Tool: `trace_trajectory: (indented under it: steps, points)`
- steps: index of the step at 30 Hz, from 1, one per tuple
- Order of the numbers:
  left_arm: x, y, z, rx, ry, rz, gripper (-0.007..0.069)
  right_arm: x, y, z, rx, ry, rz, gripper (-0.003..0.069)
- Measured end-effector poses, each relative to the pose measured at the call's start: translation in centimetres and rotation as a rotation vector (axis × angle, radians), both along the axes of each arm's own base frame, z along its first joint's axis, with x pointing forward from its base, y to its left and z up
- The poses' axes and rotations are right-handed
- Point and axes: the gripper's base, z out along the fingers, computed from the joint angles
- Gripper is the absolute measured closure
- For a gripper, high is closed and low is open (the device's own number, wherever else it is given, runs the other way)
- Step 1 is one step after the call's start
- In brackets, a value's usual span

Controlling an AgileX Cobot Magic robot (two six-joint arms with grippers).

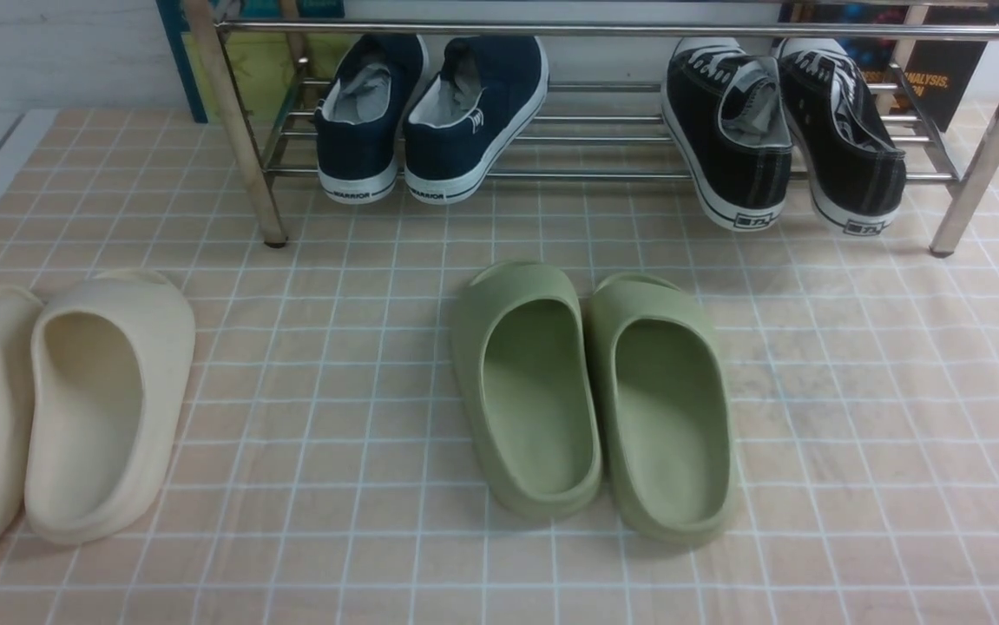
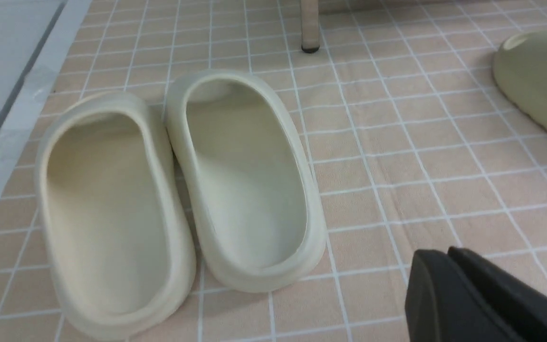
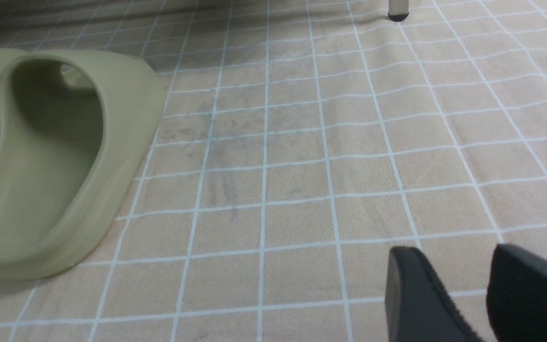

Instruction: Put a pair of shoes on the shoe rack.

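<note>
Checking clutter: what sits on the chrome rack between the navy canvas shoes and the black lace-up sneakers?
Nothing: bare bars of the chrome shoe rack separate the navy canvas shoes from the black lace-up sneakers, front view.

Shoe rack (image 1: 499,30) — shiny chrome metal tube, v. glossy. Pair of shoes (image 1: 430,121): navy canvas cloth, matt, w/ smooth white rubber soles. Black sneakers (image 1: 781,130) also cloth, white stitching. Green slippers (image 1: 590,391) and cream slippers (image 2: 178,190) — foam-like, matt, smooth. Floor covering (image 3: 349,142) looks like a slightly wrinkled, matt cloth w/ grid print.
</note>
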Motion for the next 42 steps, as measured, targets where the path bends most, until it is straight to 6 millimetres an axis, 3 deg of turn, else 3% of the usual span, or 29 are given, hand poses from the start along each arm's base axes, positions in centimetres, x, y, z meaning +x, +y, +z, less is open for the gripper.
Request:
trace_trajectory:
  steps: [8, 24, 30, 35, 42]
  points:
    - [-0.4, 0.3, -5.3, 0.045, 0.040, -0.002, 0.0581, 0.0, 0.0, 0.0, 0.000, 0.000, 0.000, 0.0419]
    - [-0.3, 0.6, -5.2, 0.135, -0.009, 0.009, 0.0570, 0.0, 0.0, 0.0, -0.001, 0.000, 0.000, 0.0419]
    - [-0.4, 0.3, -5.3, 0.056, 0.001, 0.041, 0.0567, 0.0, 0.0, 0.0, 0.000, 0.000, 0.000, 0.0419]
    - [-0.3, -0.6, -4.7, -0.061, -0.092, 0.028, 0.0564, 0.0, 0.0, 0.0, 0.000, 0.000, 0.000, 0.0419]
    - [-0.2, -0.5, -4.5, -0.028, -0.123, 0.090, 0.0564, 0.0, 0.0, 0.0, 0.000, 0.000, 0.000, 0.0419]
